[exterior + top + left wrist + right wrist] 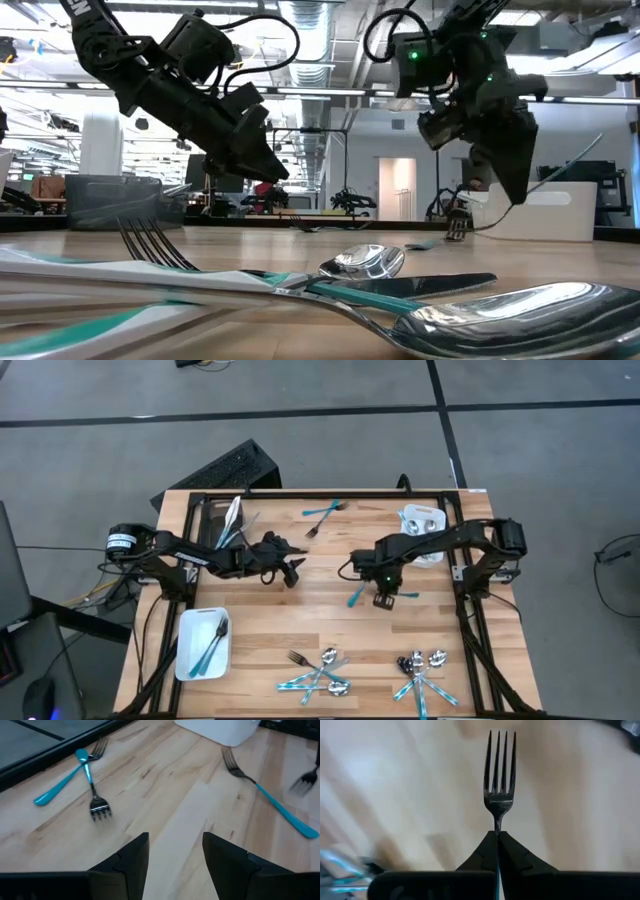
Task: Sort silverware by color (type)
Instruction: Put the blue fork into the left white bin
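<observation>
My right gripper (385, 600) hangs over the middle of the table, right of centre, shut on a teal-handled fork (498, 780). The fork's tines stick out past the fingertips. A second teal-handled fork (272, 802) lies flat on the wood just left of it. My left gripper (175, 840) stands open above bare wood at the table's left centre, with nothing between its fingers. Two more forks (92, 785) lie crossed near the far edge. Heaps of silver and teal-handled silverware (320, 675) lie along the near edge. My right gripper pinches the fork's thin neck (497, 824), just behind the tines, between its two fingertips. The fingers (515, 190) come from above, pointing steeply down. The fork is lifted clear of the table, and its teal handle (408, 596) runs toward the table's right edge.
A white bin (203, 643) holding teal-handled pieces stands at the near left. A dark bin (222, 520) with silver pieces is at the far left. A white holder (422, 520) sits at the far right. A second heap of silverware (420, 675) lies at the near right.
</observation>
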